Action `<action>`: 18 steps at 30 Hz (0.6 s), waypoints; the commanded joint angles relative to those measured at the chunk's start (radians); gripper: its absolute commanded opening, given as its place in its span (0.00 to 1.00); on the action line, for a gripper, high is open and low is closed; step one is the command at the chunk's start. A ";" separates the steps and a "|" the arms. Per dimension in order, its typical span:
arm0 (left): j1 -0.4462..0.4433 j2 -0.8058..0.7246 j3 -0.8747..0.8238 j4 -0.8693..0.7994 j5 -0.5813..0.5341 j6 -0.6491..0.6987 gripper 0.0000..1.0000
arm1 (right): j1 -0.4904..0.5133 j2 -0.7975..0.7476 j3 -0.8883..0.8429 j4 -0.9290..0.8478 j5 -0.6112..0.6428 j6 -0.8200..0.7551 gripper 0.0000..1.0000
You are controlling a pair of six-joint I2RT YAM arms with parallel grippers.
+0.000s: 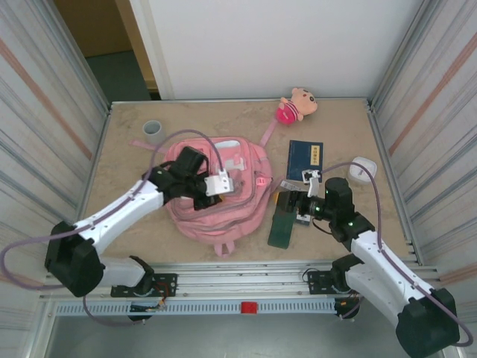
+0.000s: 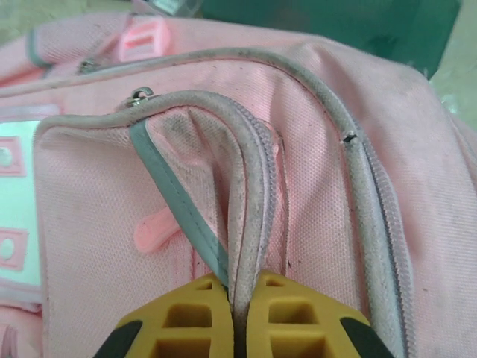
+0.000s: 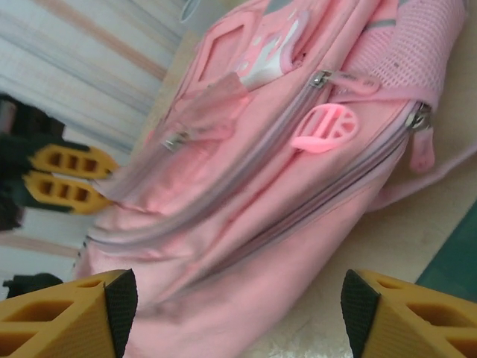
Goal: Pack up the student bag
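The student bag [image 1: 223, 212] is a large pink backpack lying flat in the middle of the table. My left gripper [image 1: 209, 194] rests on top of it, shut on a fold of its grey-trimmed zipper edge [image 2: 246, 224]; the yellow fingers [image 2: 186, 324] pinch that trim between them. My right gripper [image 1: 292, 205] sits just right of the bag, open. In the right wrist view the right gripper [image 3: 238, 306] faces the student bag's side [image 3: 261, 186] with nothing between its wide-apart pads. The left gripper [image 3: 63, 175] shows at that view's left.
A dark green book [image 1: 282, 225] lies under the right gripper, and a blue book [image 1: 307, 160] behind it. A pink plush doll [image 1: 296, 106] sits at the back, a grey cup [image 1: 152, 130] at the back left, a white object [image 1: 363, 170] at the right. Metal walls enclose the table.
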 commanded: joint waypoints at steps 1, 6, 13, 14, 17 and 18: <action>0.071 -0.085 0.071 -0.111 0.273 0.129 0.00 | -0.047 0.056 0.024 0.099 -0.119 -0.115 0.74; 0.164 -0.129 0.116 -0.208 0.378 0.218 0.00 | -0.095 0.188 0.055 0.203 -0.244 -0.136 0.74; 0.218 -0.135 0.145 -0.250 0.451 0.267 0.00 | -0.098 0.343 0.086 0.275 -0.320 -0.195 0.74; 0.221 -0.135 0.145 -0.249 0.455 0.269 0.00 | -0.100 0.360 0.090 0.282 -0.330 -0.205 0.74; 0.225 -0.129 0.146 -0.249 0.459 0.273 0.00 | -0.100 0.413 0.105 0.302 -0.368 -0.213 0.75; 0.228 -0.129 0.149 -0.248 0.464 0.275 0.00 | -0.101 0.429 0.105 0.311 -0.370 -0.213 0.76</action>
